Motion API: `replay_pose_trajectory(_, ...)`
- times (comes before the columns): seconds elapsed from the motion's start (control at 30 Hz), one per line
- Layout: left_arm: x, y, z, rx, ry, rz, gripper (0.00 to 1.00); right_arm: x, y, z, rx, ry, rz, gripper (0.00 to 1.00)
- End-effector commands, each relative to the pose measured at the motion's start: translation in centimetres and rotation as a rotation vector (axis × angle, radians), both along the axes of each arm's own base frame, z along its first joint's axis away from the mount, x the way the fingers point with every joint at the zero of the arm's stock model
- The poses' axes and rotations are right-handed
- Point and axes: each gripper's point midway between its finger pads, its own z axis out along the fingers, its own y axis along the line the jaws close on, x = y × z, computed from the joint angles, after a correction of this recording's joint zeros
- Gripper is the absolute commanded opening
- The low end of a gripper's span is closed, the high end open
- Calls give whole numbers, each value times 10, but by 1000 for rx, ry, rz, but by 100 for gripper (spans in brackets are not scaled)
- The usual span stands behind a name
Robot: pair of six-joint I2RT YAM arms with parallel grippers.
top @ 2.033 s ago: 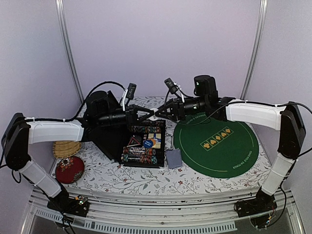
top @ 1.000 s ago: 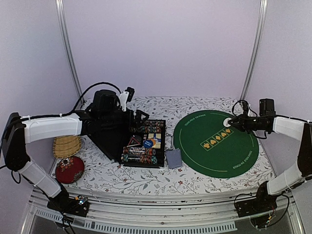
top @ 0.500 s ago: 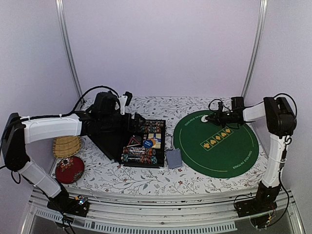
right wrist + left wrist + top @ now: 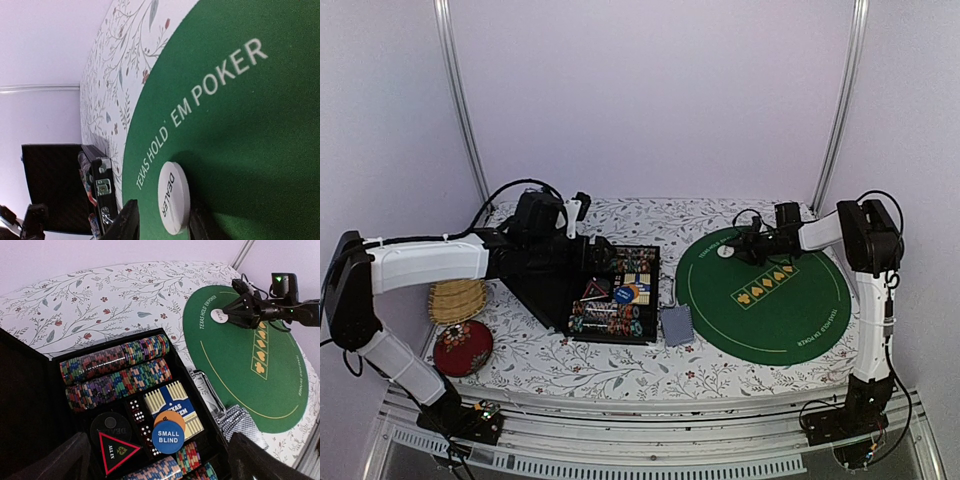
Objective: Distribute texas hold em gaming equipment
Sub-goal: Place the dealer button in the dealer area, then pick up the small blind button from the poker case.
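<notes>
While the white dealer button [image 4: 174, 197] lies flat on the green mat [image 4: 770, 310], beside its "TEXAS HOLD'EM" lettering, the right pincer [image 4: 164, 216] straddles it, partly open, with a gap showing on one side. Across the floral counter [image 4: 620, 375], the left pincer [image 4: 159, 455] hangs spread wide and empty over the black case [image 4: 30, 405], which holds rows of chips [image 4: 117, 357], a blue disc [image 4: 167, 436] and an orange disc [image 4: 167, 418]. A card deck [image 4: 676, 325] lies just beside the case.

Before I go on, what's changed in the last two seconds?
The right gripper took the white dealer button from the left gripper, carried it onto the mat, set it down and opened. The left gripper drew back, open. The case and cards stayed.
</notes>
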Motion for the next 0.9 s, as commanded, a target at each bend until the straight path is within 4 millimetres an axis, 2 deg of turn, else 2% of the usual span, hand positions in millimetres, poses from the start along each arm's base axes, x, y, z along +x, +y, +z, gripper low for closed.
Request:
replay_pose_trajectory(0.0, 1, -3, -1, 12, 9, -4, 98, 12, -17, 17, -138, -49, -72, 59)
replay_pose_trajectory(0.03, 1, -2, 0, 12, 7, -3, 98, 12, -22, 23, -176, -65, -81, 72)
replay_pose_trajectory(0.13, 0, -2, 2, 13, -1, -5, 98, 13, -38, 48, -294, -125, -109, 99)
replay_pose_trajectory(0.37, 0, -2, 6, 11, -16, -12, 98, -7, -71, 117, -567, -266, -157, 99)
replay_pose_trajectory(0.47, 1, -3, 5, 11, -12, -13, 98, -22, -64, 137, -618, -333, -109, 99)
replay_pose_trajectory(0.5, 1, -4, 4, 9, -5, -14, 98, -30, -51, 142, -619, -367, -55, 99)
replay_pose_trajectory(0.6, -2, -6, -2, 4, 29, -22, 98, -68, 25, 160, -521, -521, 236, 99)
replay_pose_trajectory(0.67, -6, -7, -8, -3, 61, -24, 98, -103, 77, 171, -370, -604, 439, 98)
replay_pose_trajectory(0.73, -11, -7, -16, -13, 96, -28, 97, -133, 117, 177, -216, -642, 575, 92)
replay_pose_trajectory(0.77, -13, -8, -19, -21, 114, -31, 95, -143, 132, 177, -155, -631, 606, 88)
replay_pose_trajectory(0.87, -19, -11, -29, -39, 150, -51, 91, -156, 170, 153, -75, -535, 671, 76)
